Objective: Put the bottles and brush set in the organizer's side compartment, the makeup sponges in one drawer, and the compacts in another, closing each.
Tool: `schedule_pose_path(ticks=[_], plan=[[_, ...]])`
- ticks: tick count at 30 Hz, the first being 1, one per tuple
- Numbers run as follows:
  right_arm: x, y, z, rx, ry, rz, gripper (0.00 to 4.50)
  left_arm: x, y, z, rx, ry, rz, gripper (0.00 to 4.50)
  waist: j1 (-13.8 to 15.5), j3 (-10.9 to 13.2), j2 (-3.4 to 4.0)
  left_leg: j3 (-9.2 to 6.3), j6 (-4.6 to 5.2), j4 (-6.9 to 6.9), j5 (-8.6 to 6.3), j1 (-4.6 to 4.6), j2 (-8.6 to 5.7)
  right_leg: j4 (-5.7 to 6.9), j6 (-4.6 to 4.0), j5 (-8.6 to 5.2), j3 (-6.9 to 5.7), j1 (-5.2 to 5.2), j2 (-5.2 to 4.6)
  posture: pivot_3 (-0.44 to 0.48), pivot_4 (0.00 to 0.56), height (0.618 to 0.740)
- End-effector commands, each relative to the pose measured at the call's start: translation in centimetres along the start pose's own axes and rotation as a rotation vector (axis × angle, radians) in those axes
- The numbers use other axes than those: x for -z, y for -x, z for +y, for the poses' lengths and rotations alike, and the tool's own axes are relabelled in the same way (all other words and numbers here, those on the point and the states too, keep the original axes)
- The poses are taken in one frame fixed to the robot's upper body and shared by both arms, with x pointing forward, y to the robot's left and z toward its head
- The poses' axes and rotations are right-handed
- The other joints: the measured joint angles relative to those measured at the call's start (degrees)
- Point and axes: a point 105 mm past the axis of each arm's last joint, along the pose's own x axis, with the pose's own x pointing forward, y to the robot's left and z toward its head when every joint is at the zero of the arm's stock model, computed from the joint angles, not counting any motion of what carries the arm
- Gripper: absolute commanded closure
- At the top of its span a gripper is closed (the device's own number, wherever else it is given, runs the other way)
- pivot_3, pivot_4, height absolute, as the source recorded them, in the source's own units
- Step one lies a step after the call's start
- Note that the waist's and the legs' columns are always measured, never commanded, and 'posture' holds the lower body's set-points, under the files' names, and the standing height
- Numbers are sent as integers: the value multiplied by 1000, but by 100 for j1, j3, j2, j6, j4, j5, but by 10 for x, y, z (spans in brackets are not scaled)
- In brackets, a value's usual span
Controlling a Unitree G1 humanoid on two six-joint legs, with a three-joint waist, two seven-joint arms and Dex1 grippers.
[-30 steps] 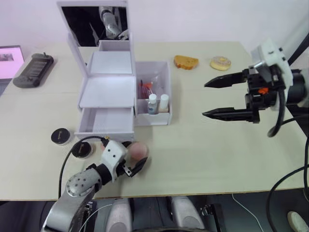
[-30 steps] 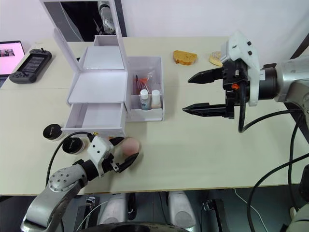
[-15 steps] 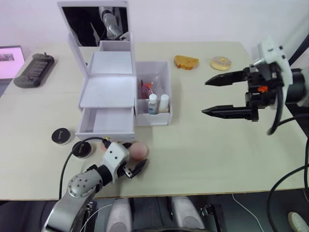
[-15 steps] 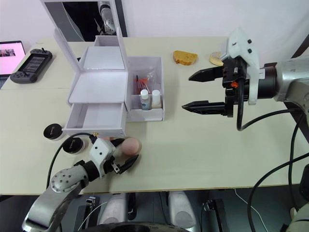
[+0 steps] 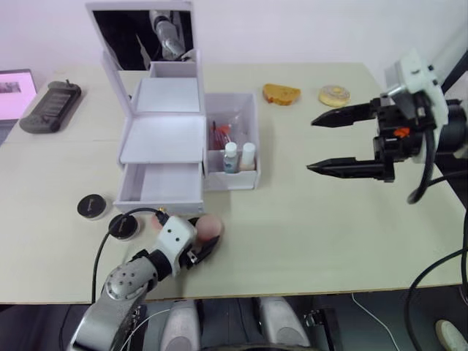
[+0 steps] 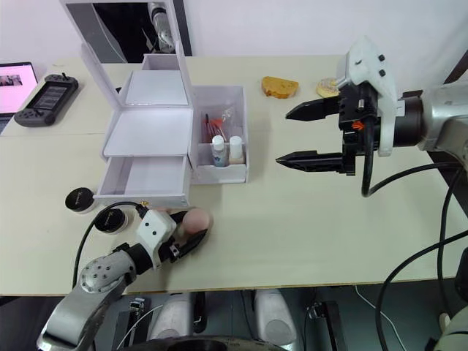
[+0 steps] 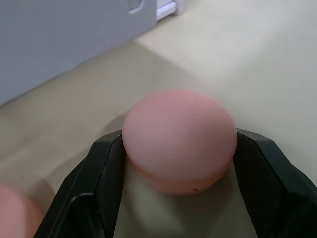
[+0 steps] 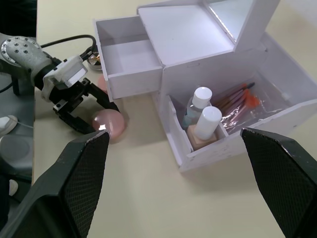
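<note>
1. My left gripper has closed in on one makeup sponge near the front edge of the surface. Half a second ago its fingers stood spread around the puff; now both pads press against its sides, so I count it as grasped, though it is not yet lifted.
2. The second pink sponge lies just beside the left gripper, partly hidden in the head views.
3. The organizer sits toward the left of the surface with its mirror lid upright. Its lower drawer is pulled open and looks empty, just behind the gripped sponge. I judge that drawer the natural destination.
4. The side compartment already holds the bottles at its front and the brush set behind them, so that part looks done.
5. The two compacts rest near the front-left of the surface, left of the open drawer, untouched.
6. My right gripper hovers well to the right of the organizer, fingers spread wide and holding nothing; it has barely shifted over the last second.
7. A handheld game console lies near the left edge, and a bread slice and a donut near the back edge.
</note>
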Motion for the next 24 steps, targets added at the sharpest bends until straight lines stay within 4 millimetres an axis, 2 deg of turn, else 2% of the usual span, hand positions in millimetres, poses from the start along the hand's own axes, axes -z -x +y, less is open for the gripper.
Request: schedule_pose_path(ticks=[1,7,10,16,24], plan=[[-5,6,3,-18,39,-20,0,-10,21,-4,38,11,-45,1835,0,0,0,0,0,-1,0,0,3,0,0,0,0,-1,3,0,150,740],[-1,-8,2,-93,57,-55,0,-5,65,-18,90,59,-30,1835,-14,-1,1,4,0,2,0,1,4,-2,-1,-1,0,-2,-1,0,150,740],[0,-17,-2,-132,76,-79,0,-2,86,-12,27,46,-23,1835,-17,0,1,7,-1,1,0,1,4,-5,-2,-1,1,-4,-4,0,150,740],[-1,-33,-11,-169,103,-115,0,10,100,3,-122,13,14,1835,-8,2,5,5,-2,4,-1,2,2,-19,-4,-2,-1,-11,-5,0,150,740],[-2,-39,-13,-190,115,-127,0,23,118,12,-199,3,33,1835,-8,2,5,8,0,-2,-2,-5,3,-21,-4,-1,0,-5,-4,0,150,740]])
